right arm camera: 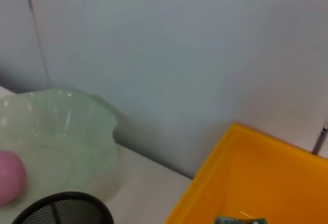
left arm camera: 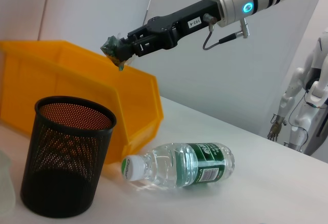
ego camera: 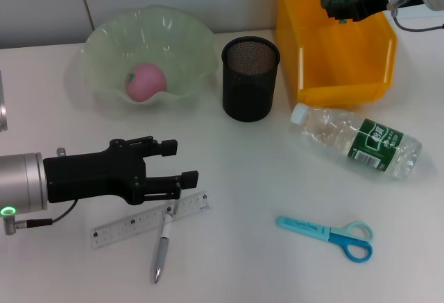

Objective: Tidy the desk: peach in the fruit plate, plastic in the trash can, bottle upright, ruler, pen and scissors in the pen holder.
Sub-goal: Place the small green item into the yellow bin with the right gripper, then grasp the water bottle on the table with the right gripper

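Note:
The pink peach lies in the pale green fruit plate. My right gripper hangs over the yellow trash can, shut on a crumpled green piece of plastic. The clear bottle lies on its side to the right of the black mesh pen holder. The transparent ruler and the silver pen lie crossed near the front. My left gripper stands open just above them. The blue scissors rest at the front right.
The pen holder is seen empty from the side, with the trash can behind it and the bottle beside it. The plate, peach and trash can show in the right wrist view.

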### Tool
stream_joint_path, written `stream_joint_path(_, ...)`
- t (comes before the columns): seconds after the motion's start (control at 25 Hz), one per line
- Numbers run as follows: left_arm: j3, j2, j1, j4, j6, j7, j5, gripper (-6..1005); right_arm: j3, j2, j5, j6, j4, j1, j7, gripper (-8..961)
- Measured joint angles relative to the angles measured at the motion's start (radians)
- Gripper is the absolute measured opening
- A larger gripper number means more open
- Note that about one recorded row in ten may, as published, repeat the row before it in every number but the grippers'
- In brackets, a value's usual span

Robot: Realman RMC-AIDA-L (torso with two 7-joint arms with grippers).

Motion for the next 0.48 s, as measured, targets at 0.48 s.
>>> stream_joint_path(0.48, 0.000, 0.000, 0.005, 0.000, 0.000, 0.000, 0.000, 813, 0.000, -0.003, -0.001, 0.018, 0.010, -0.005, 0.013, 665)
